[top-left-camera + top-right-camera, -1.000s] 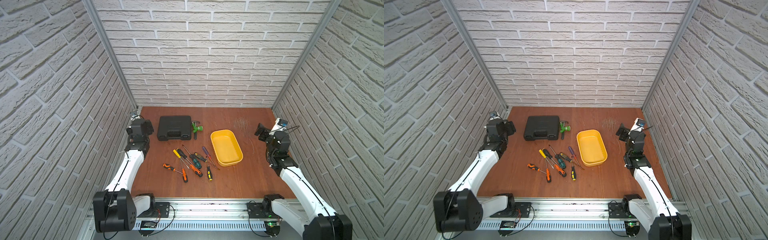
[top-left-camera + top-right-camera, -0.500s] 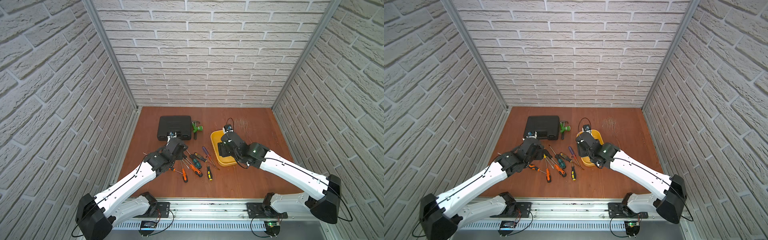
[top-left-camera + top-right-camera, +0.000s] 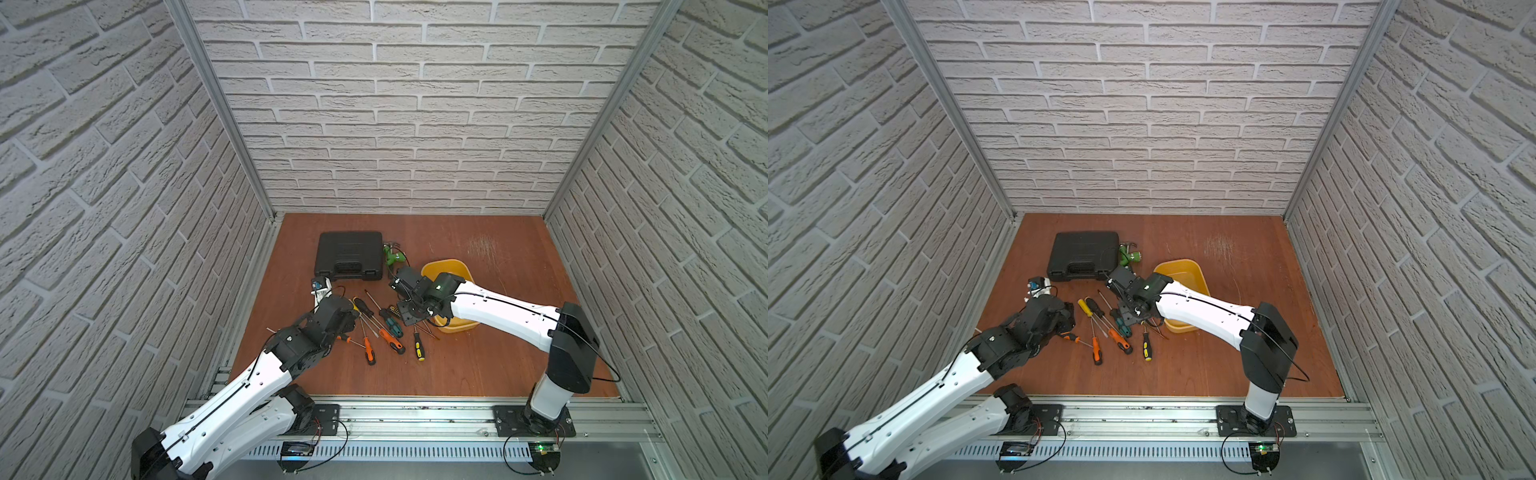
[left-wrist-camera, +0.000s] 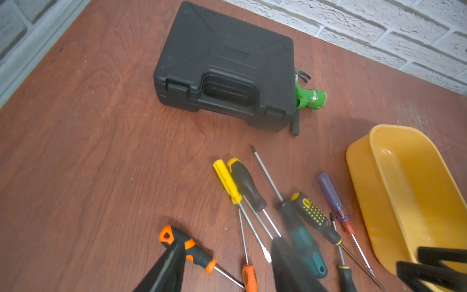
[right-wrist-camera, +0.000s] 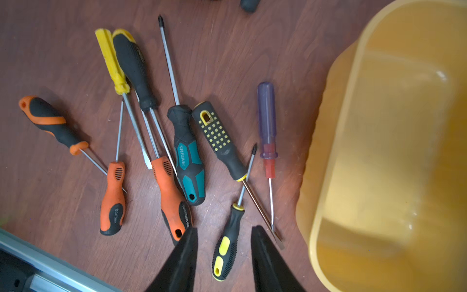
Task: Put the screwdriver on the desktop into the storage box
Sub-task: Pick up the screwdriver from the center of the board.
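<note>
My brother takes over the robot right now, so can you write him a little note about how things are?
Left gripper: open, by the stubby orange-and-black rubber-handled screwdriver, holding nothing.
Right gripper: open, jaws still well above the small black-and-yellow-handled screwdriver, not yet gripping.
Things: all nine screwdrivers lie loose on the reddish-brown wooden desktop, beside the shallow yellow plastic storage box.
Done: nothing; no screwdriver shows in the box.
Left: close, lift, drop it in the box, then likely the rest.
</note>
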You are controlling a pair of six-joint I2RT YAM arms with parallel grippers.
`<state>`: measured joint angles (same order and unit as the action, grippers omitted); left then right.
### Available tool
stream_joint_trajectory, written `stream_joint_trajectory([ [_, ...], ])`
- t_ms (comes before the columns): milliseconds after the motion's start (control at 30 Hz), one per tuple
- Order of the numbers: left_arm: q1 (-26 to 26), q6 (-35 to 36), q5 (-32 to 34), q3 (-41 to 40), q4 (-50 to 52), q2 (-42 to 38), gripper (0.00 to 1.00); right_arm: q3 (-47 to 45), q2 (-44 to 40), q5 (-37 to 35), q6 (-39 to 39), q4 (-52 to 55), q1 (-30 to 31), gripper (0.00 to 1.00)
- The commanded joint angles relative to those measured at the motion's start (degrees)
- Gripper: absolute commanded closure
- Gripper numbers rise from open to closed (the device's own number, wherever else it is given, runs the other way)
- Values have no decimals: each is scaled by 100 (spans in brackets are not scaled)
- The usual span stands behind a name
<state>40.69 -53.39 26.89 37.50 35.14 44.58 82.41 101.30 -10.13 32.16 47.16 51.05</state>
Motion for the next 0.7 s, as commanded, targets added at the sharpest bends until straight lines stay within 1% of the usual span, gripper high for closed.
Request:
stream_joint_trajectory([
  [0, -4, -451, -71, -264, 76, -193, 41, 148, 151, 300, 57, -64, -180, 62],
  [100, -11, -547, -196, -417, -155, -235, 41, 45, 346, 302, 47, -228, -349, 65],
  [233, -13, -561, -220, -401, -284, -92, 40, 74, 544, 255, -82, -224, -515, 68],
  [300, -14, -526, -229, -418, -394, 11, 40, 133, 631, 121, -180, -174, -551, 67],
  [500, -17, -587, -372, -358, -742, 440, 40, 155, 827, 197, -291, -270, -680, 67],
  [600, -14, -609, -387, -238, -649, 593, 40, 164, 855, 154, -316, -294, -684, 67],
  [667, -16, -666, -387, -191, -547, 622, 40, 68, 797, 152, -341, -435, -683, 65],
])
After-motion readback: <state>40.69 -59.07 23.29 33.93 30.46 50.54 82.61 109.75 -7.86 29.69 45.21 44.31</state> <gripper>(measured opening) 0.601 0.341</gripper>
